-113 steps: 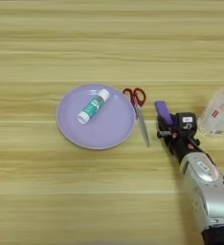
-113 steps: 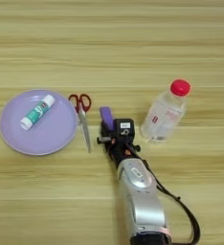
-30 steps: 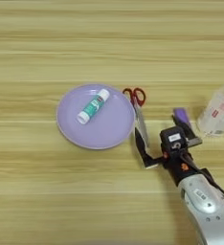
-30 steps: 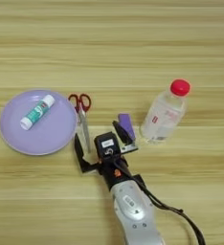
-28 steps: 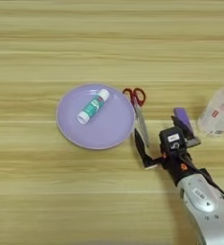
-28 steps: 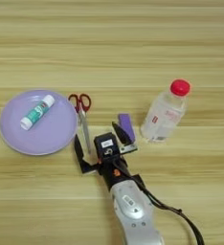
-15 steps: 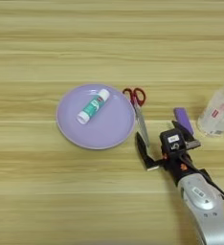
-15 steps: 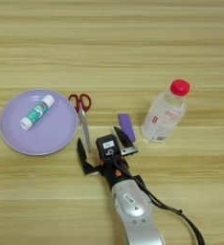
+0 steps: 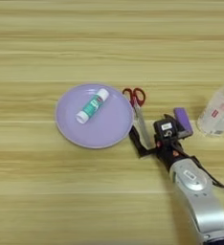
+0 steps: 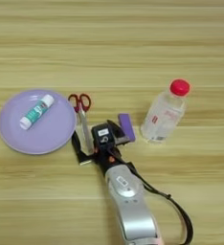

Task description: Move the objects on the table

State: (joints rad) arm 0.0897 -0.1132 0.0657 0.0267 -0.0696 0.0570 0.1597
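Red-handled scissors (image 10: pixel 82 120) with slim steel blades lie on the grained yellow wooden surface (image 10: pixel 109 43), between a round lilac plate (image 10: pixel 35 122) carrying a white-and-teal glue stick (image 10: pixel 36 111) and a small purple block (image 10: pixel 127 126). Black fingers (image 10: pixel 78 149) spread open, straddling the blades.

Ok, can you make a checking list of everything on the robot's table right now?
Surface: light wooden table with plank lines, no spills seen.
Job's things: glue stick lies on the lilac plate; red-handled scissors lie just right of the plate, blades pointing toward the robot; purple block lies flat between the scissors and the bottle; clear bottle with a red cap stands upright.
Clutter: nothing seen.
Grippers: right gripper is open, one finger left of the scissor blades, the other beside the purple block.
Cables: black cable loops along the forearm.
Surroundings: nothing seen beyond the table.
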